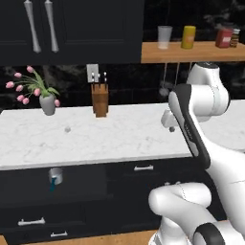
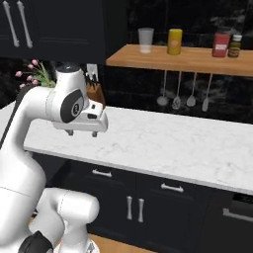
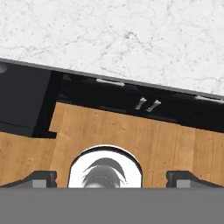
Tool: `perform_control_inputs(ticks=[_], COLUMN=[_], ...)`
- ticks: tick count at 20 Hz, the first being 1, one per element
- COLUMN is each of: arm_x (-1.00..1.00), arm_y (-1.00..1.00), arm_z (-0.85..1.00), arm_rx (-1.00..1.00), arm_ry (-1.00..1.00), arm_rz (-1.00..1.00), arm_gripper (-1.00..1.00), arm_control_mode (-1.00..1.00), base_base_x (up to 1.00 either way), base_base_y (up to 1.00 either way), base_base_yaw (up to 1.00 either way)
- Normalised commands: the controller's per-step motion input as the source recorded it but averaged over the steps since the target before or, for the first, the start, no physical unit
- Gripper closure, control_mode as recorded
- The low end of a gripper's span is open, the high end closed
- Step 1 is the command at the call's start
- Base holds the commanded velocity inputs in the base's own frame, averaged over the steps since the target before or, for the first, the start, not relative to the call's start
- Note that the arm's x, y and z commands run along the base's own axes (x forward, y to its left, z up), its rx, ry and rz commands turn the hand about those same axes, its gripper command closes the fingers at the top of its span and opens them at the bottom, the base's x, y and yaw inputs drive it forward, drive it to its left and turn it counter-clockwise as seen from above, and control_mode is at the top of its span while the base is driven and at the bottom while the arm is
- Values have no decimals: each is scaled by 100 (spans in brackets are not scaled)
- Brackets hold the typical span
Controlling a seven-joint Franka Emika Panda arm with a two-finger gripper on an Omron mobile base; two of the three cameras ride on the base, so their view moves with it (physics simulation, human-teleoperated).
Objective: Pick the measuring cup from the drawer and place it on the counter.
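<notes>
The measuring cup [image 1: 55, 177], small, grey and round with a teal handle pointing down, sits in the open black drawer [image 1: 28, 210] at the lower left, under the counter's front edge. The counter [image 1: 119, 139] is a long white marble slab. My gripper [image 2: 81, 132] hangs open and holds nothing, a little above the counter near its front edge and well to the right of the drawer. In the left base view the gripper [image 1: 170, 125] is partly hidden behind my forearm. The hand view looks down past both fingertips [image 3: 42, 178] at the counter [image 3: 122, 39], the cabinet fronts and the wooden floor.
A grey vase of pink tulips [image 1: 47, 103] and a knife block [image 1: 100, 100] stand at the back of the counter. A wooden shelf [image 2: 183, 58] carries a glass and jars, with utensils [image 2: 184, 99] hanging under it. Closed drawers [image 2: 168, 190] lie below the counter.
</notes>
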Motion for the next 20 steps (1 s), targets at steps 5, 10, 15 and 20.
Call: perform_control_inputs(ticks=[5, 10, 15, 20], arm_x=[-14, -43, -43, -23], arm_y=[33, 100, 100, 100], arm_z=[-4, -11, -43, -63], arm_rx=[0, -1, -11, -14], arm_ry=[-1, -3, -4, -3], arm_rz=[25, 57, 52, 47], arm_gripper=[-100, -100, -100, -100], arm_control_mode=[-100, -100, -100, -100], base_base_x=[-8, 0, 0, 0], base_base_y=[18, 0, 0, 0], base_base_yaw=[39, 0, 0, 0])
